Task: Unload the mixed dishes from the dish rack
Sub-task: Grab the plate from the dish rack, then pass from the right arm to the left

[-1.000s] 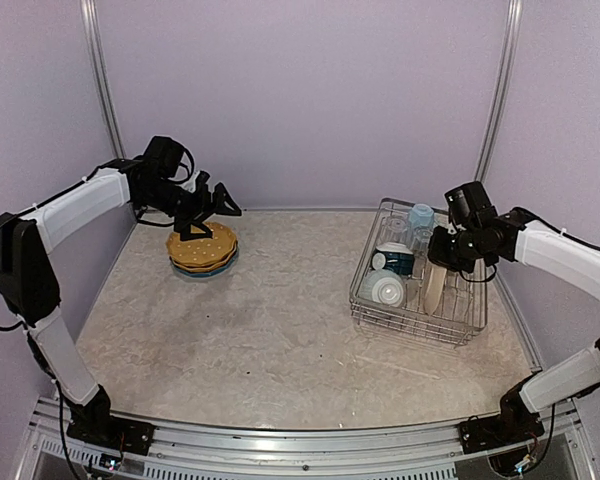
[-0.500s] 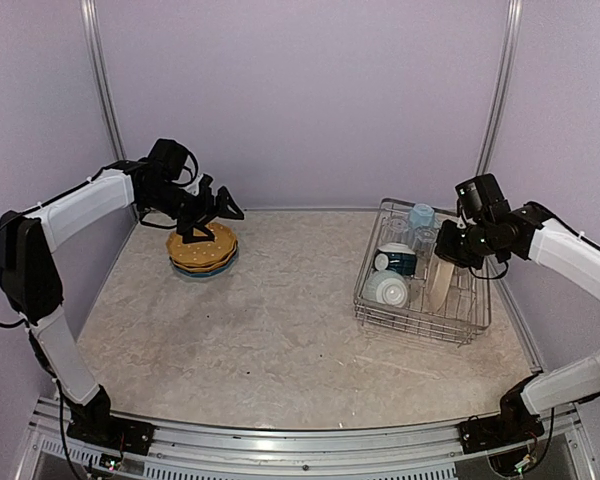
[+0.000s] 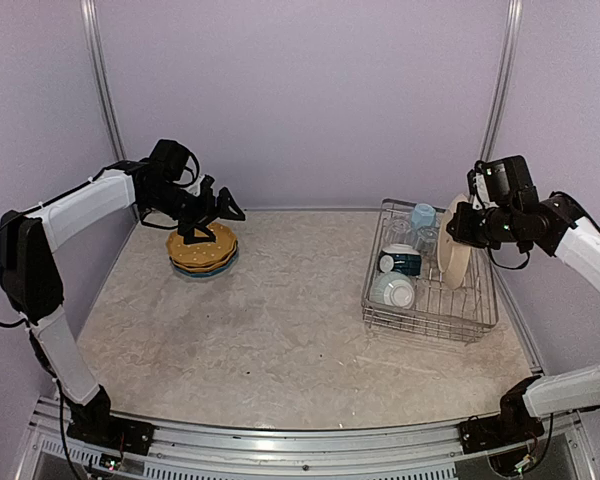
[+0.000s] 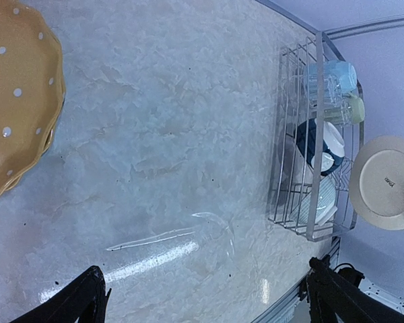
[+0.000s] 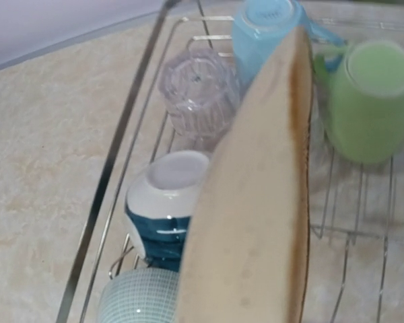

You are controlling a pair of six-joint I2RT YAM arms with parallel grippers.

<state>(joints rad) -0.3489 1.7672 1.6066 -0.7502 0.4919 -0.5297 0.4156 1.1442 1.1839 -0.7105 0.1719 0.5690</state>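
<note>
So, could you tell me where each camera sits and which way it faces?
Top external: above and behind, looking down on left arm and right arm.
Left wrist: near the yellow dotted plate, facing the dish rack; fingertips of the open left end effector show.
Right wrist: looks along the gripped cream plate into the rack; no fingers visible.
All three share rack and cream plate.

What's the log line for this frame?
right gripper: shut on plate, above rack | left gripper: open, by stack
</note>
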